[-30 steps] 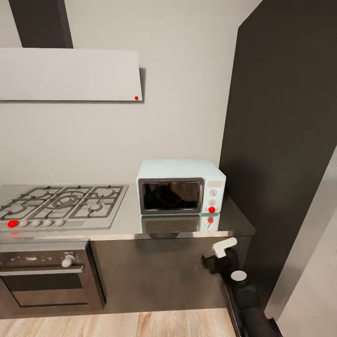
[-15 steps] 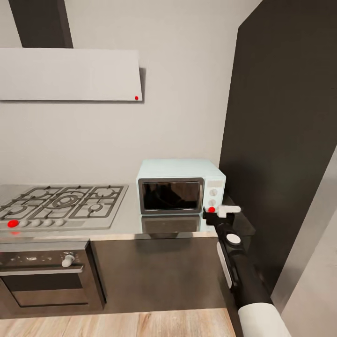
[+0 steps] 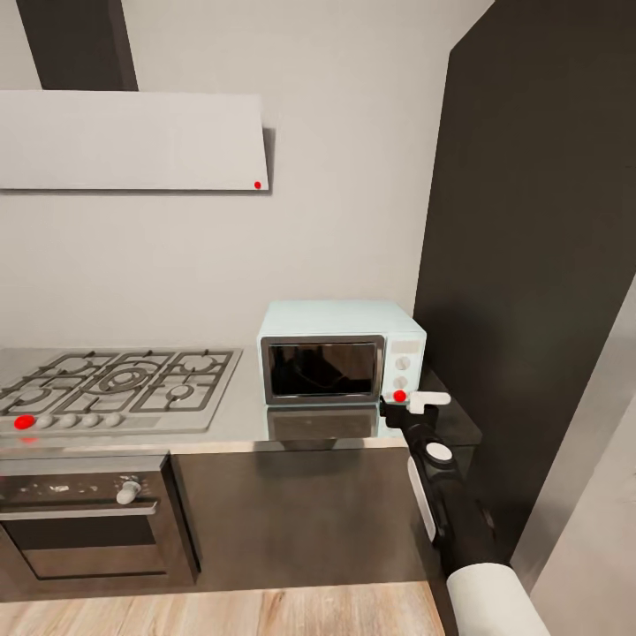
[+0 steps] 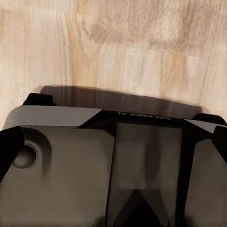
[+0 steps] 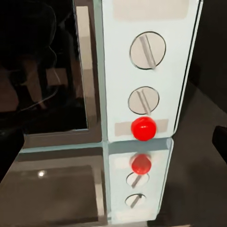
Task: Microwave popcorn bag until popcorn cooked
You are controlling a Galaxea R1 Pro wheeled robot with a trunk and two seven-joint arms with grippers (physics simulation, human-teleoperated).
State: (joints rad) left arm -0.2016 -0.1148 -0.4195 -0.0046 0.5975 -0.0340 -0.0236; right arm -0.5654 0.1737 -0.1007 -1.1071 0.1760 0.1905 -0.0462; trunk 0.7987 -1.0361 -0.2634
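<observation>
Pale grey walls and dark cabinet fronts framed the kitchen, with a light wood floor (image 4: 142, 47) below. On the grey tabletop (image 3: 230, 424), the mint-blue microwave (image 3: 340, 351) stood with its dark glass door closed, close to the tall dark cabinet (image 3: 530, 265) at the right. The popcorn bag was not to be seen in any picture, so where it lay could not be told, whether behind that door or elsewhere.

In the right wrist view the white knob panel (image 5: 146, 71) was close ahead, with two round knobs and a red button (image 5: 143, 128) beneath them, all mirrored in the glossy tabletop.

A second ago the right arm hung low before the cabinet front; half a second ago it had risen to tabletop height, and now its right gripper (image 3: 424, 400) sat just beside the panel's lower corner, shifted slightly toward the red button. I cannot tell whether its jaws stood apart or together. Judging by this approach, the step in hand was likely pressing the button or working a control.

The left gripper itself could not be made out; the left wrist view looked down past the robot's dark base (image 4: 113, 170) onto the floor. The steel gas hob (image 3: 115, 384) and oven (image 3: 88, 512) lay well apart to the left.
</observation>
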